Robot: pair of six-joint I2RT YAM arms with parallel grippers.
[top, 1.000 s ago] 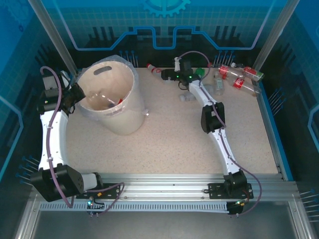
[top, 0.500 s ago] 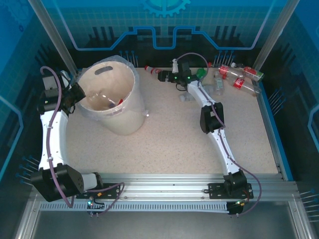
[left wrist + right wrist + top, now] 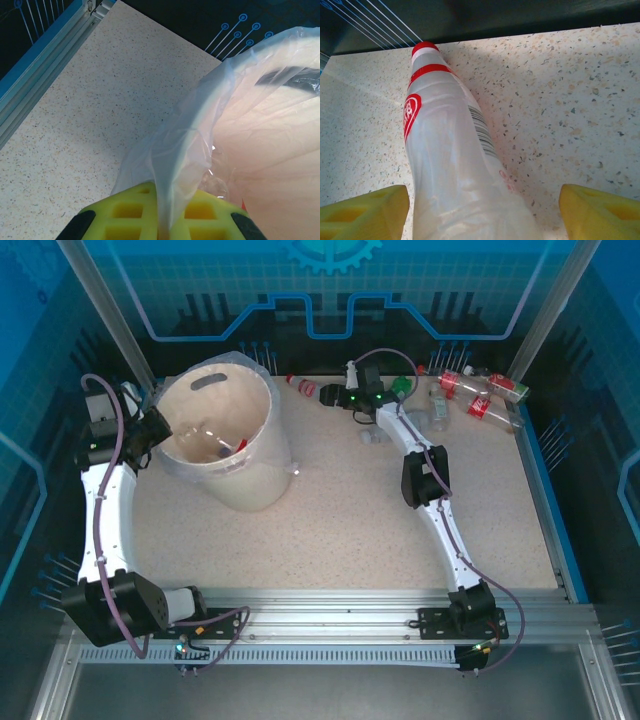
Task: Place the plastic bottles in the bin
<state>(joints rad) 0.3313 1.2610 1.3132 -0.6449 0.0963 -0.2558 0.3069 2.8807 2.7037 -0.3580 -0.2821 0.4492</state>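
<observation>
A clear bottle with a red cap and label (image 3: pixel 445 150) lies on the table by the back edge, cap pointing away. My right gripper (image 3: pixel 482 220) is open, and the bottle's base end lies between its yellow fingertips (image 3: pixel 365 215). From above, this bottle (image 3: pixel 300 386) sits just left of the right gripper (image 3: pixel 325 393). The cream bin (image 3: pixel 215 440) stands at the back left with a red-marked bottle (image 3: pixel 236 446) inside. My left gripper (image 3: pixel 162 220) is shut on the clear bag liner (image 3: pixel 170 165) at the bin's left rim (image 3: pixel 260 150). Several more bottles (image 3: pixel 490 407) lie at the back right, one green (image 3: pixel 401 387).
A small clear bottle (image 3: pixel 375 437) lies beside the right forearm. The dark back wall (image 3: pixel 520 15) rises just beyond the bottle's cap. An aluminium rail (image 3: pixel 40 85) borders the table's left edge. Open tabletop (image 3: pixel 330 520) stretches in front of the bin.
My right gripper has crept left along the back edge, and the red-capped bottle has shifted slightly left with it. The left arm has kept still on the liner.
</observation>
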